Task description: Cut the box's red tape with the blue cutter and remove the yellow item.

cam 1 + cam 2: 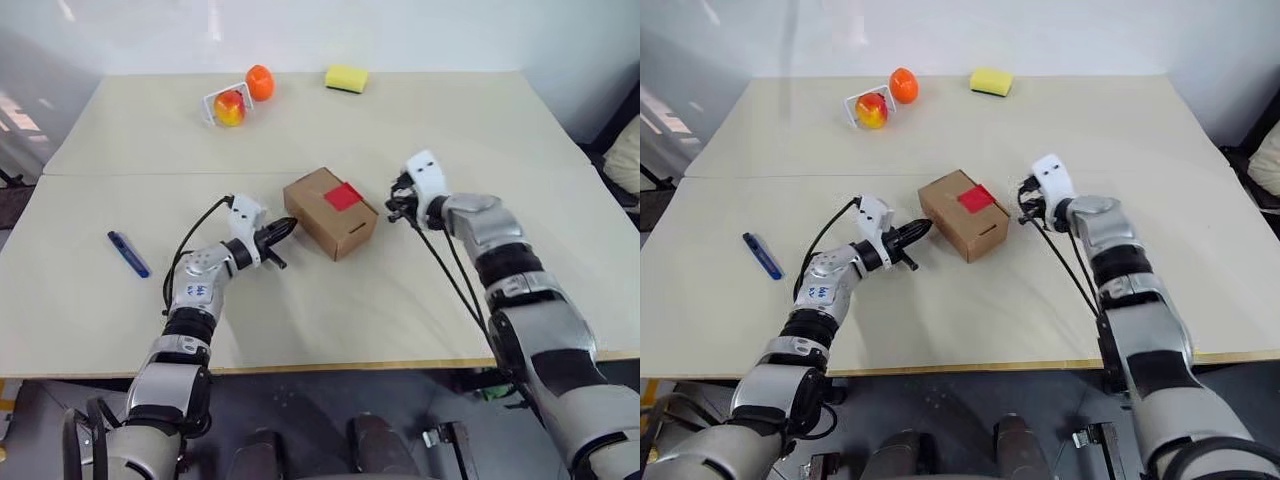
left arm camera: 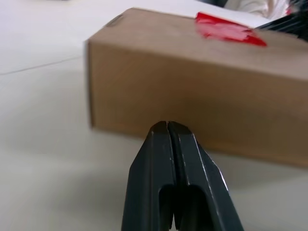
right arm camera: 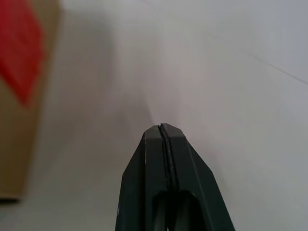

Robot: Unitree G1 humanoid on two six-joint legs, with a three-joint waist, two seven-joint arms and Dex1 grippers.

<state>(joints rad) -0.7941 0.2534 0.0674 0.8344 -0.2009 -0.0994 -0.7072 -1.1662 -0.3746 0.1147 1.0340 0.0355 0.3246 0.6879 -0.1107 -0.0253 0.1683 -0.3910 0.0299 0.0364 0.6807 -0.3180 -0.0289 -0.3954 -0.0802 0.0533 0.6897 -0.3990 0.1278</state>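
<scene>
The brown box [image 1: 330, 213] lies closed at the middle of the table, with the red tape [image 1: 342, 196] on its top. My left gripper [image 1: 286, 228] is shut and empty, its tip just short of the box's left side; the left wrist view shows the fingers [image 2: 168, 144] pressed together before the box [image 2: 159, 91]. My right gripper [image 1: 393, 205] is shut and empty, a little to the right of the box, and its fingers [image 3: 163, 144] point at bare table beside the box [image 3: 19, 96]. The blue cutter [image 1: 128, 253] lies on the table far left. The yellow item is in plain view.
At the back of the table [image 1: 420, 280] lie an orange fruit [image 1: 260, 82], a red-and-yellow fruit [image 1: 229, 107] in a white holder and a yellow sponge [image 1: 346, 77]. A seam crosses the table behind the box.
</scene>
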